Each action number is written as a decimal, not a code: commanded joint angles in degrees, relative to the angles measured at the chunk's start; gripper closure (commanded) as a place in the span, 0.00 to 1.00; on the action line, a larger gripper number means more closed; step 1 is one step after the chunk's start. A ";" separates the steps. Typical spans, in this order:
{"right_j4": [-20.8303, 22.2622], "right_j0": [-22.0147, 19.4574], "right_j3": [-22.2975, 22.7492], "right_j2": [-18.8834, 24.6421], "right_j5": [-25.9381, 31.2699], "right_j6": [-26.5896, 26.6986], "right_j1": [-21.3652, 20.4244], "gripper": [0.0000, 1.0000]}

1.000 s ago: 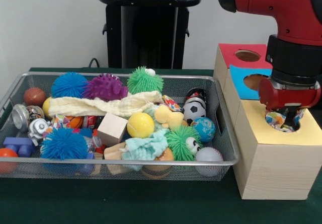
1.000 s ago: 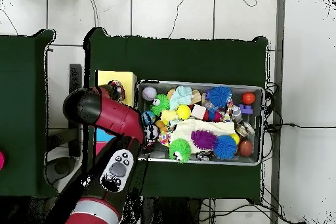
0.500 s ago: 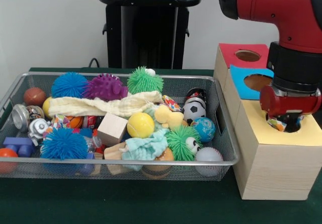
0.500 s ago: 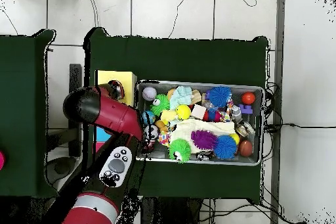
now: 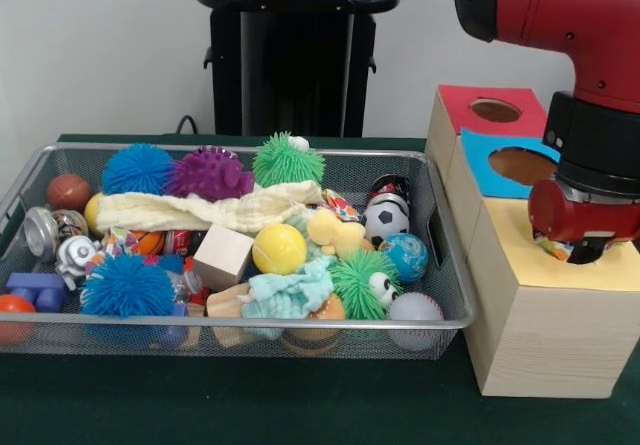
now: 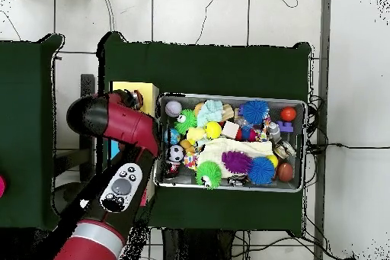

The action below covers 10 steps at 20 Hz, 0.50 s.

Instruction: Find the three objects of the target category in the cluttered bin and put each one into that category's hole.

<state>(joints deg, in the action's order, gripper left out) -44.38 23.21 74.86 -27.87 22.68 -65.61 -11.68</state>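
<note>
The silver wire-mesh bin holds a heap of toys; it also shows in the overhead view. My gripper is down in the round hole of the yellow-topped wooden box, right of the bin. The red wrist hides its tips. A scrap of dotted white fabric shows at the hole's left edge under the wrist. A second dotted fabric piece lies at the bin's left. A third lies by the soccer ball. In the overhead view the arm covers most of the yellow box.
The blue-topped box and the red-topped box stand behind the yellow one. In the bin lie a cream waffle cloth, a mint-green cloth, a wooden block, a yellow ball and several spiky balls.
The arm has shifted a little to the right in the front view. The dotted fabric that bulged from the yellow box's hole has sunk; only a scrap shows now.
</note>
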 commanded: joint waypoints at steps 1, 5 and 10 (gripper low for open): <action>0.19 -0.14 -8.64 0.82 4.59 -22.68 11.94 1.00; 1.07 0.23 -8.53 -0.72 5.39 -23.29 12.01 1.00; 2.97 -0.04 -8.31 -2.76 8.04 -23.01 11.34 1.00</action>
<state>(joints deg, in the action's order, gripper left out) -43.77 24.25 69.64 -33.51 29.39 -70.95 -7.91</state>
